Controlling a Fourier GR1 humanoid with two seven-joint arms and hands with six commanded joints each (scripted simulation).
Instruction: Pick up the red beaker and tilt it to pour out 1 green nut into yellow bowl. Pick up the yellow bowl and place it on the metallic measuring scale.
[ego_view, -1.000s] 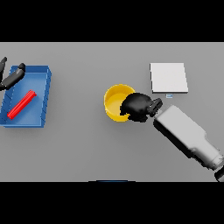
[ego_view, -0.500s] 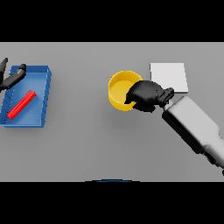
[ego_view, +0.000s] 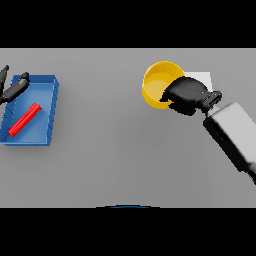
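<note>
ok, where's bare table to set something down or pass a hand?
Widest free patch: grey table between the blue tray and the yellow bowl, plus the whole near strip. Crowded at far right, where the right hand holds the bowl at the scale's left edge. Left hand sits at the tray's far-left corner.

The right hand (ego_view: 186, 95) was a matte black, rounded mass with thick, blunt fingers, and it joined the arm through a short, narrow black wrist piece with a squared end. Behind that wrist the right forearm (ego_view: 233, 134) was a boxy segment with flat faces and softened edges, light grey along its upper face and black down its side (no cables, screws or markings could be made out on it). The left hand (ego_view: 12, 88) showed only as slim black fingers with faint grey highlights at the far left edge.
</note>
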